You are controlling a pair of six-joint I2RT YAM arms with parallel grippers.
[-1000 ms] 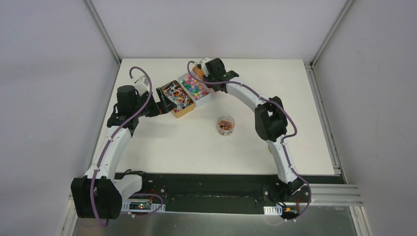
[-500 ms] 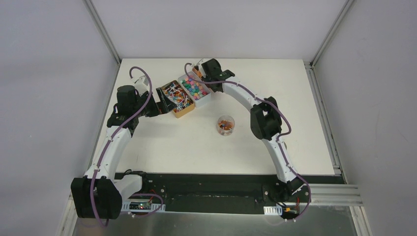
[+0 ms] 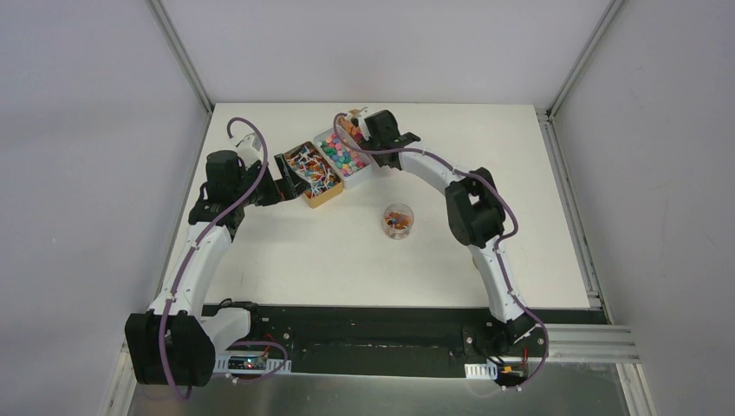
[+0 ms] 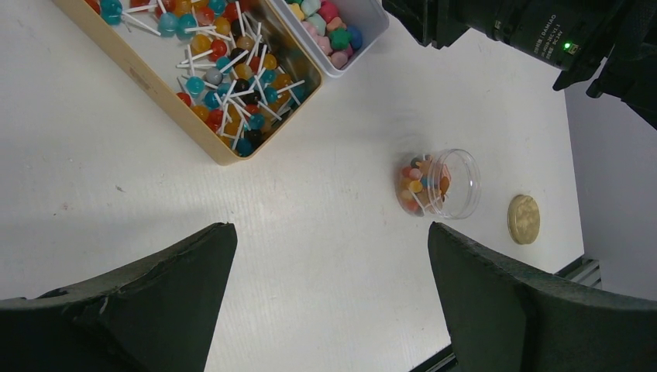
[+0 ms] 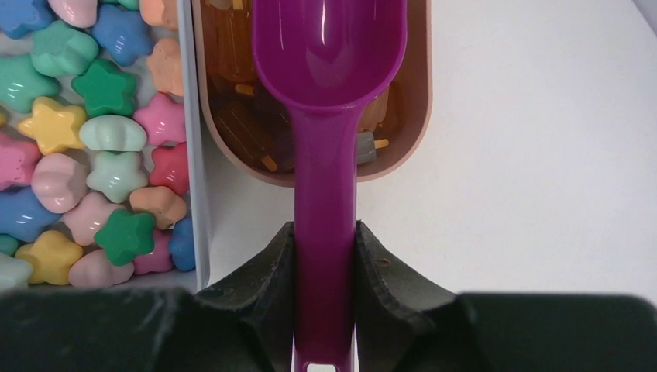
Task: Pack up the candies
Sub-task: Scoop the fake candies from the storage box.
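My right gripper (image 5: 325,260) is shut on the handle of a purple scoop (image 5: 328,54). The scoop's empty bowl hangs over a pink tub (image 5: 403,147) of amber wrapped candies (image 5: 248,128). In the top view this gripper (image 3: 364,130) is at the table's far middle, over the tub (image 3: 347,121). A clear round jar (image 3: 399,220) holding a few mixed candies (image 4: 418,182) stands in mid-table. My left gripper (image 4: 329,232) is open and empty above bare table. It sits beside a tan box of lollipops (image 3: 310,173).
A white box of star-shaped sweets (image 5: 93,147) sits between the tan box (image 4: 155,81) and the pink tub. A gold round lid (image 4: 524,219) lies right of the jar (image 4: 449,184). The right arm's elbow (image 3: 472,212) stands right of the jar.
The right wrist swayed slightly left, then back right above the tub, and its elbow shifted with it. The left arm has not moved.
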